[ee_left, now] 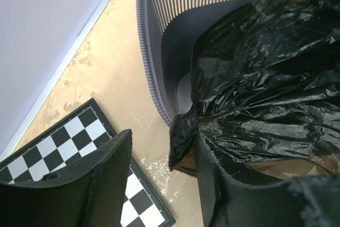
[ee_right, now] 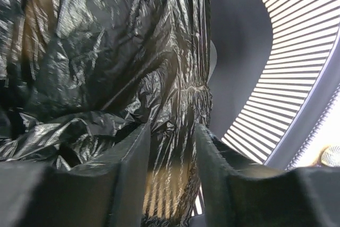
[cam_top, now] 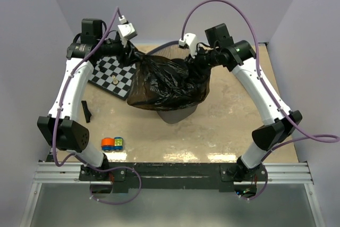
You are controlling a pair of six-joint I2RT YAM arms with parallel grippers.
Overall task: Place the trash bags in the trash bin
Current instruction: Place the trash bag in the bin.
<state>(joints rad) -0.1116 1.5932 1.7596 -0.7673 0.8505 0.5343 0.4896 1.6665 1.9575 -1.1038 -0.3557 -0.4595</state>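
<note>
Top external view shows both arms reaching toward the far half of the table (cam_top: 234, 126), with the large, billowy, glossy black plastic trash bag (cam_top: 167, 81) between them, its long axis running left to right. We find it draped over the tall grey wire-mesh trash bin (cam_top: 175, 115), covering the mouth and spilling over the near rim, not yet pushed inside. The left gripper (ee_left: 163, 150) stands well open; a twisted corner of the bag hangs just past its fingertips, unclamped. The right gripper (ee_right: 171, 131) shows a narrow gap with film lying across it; we cannot tell whether it pinches. Both arms are equally near; we judge the next move to be both grippers closing on the bag.
</note>
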